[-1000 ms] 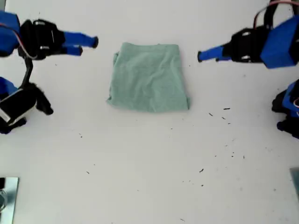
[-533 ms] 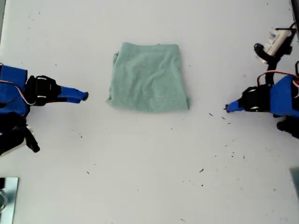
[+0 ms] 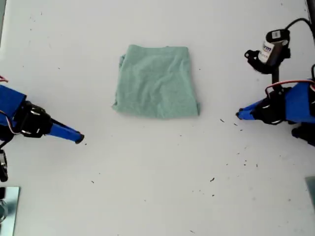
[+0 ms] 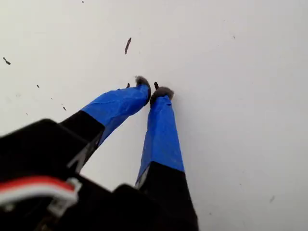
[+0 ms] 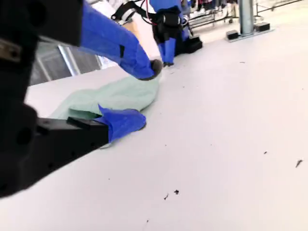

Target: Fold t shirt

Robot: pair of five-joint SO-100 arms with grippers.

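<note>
On the white tabletop (image 3: 157, 196) the pale sea-green, wrinkled cloth t shirt (image 3: 156, 81) lies folded into a rectangle, with my second gripper (image 5: 142, 96) released and empty, and my first gripper (image 4: 155, 91) nearly clenched on nothing, both well apart from it.

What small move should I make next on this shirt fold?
Probably none on the cloth: just park both arms. The t shirt already lies as a compact folded rectangle. My first gripper, shut on nothing, and my second gripper, open, are both clear of it.
</note>
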